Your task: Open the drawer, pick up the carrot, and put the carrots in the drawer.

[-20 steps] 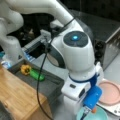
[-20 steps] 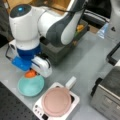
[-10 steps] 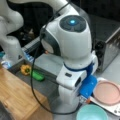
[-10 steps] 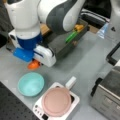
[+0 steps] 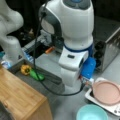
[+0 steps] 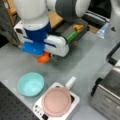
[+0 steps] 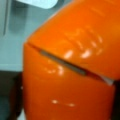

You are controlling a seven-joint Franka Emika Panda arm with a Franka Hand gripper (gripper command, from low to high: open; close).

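The carrot [image 6: 44, 57], judged light, stiff, glossy and slippery, is pinched across its thick body by the pincer [image 6: 45, 55] above the surface [image 6: 82, 62].

You have one stubby orange toy carrot [image 6: 44, 57], one yellow-orange bell pepper [image 5: 25, 69], one long green vegetable [image 5: 36, 75], one teal bowl [image 6: 31, 84], one pink round pan [image 6: 56, 101].

A robotics lab — perforated optical breadboard [image 6: 10, 105], toy kitchenware.
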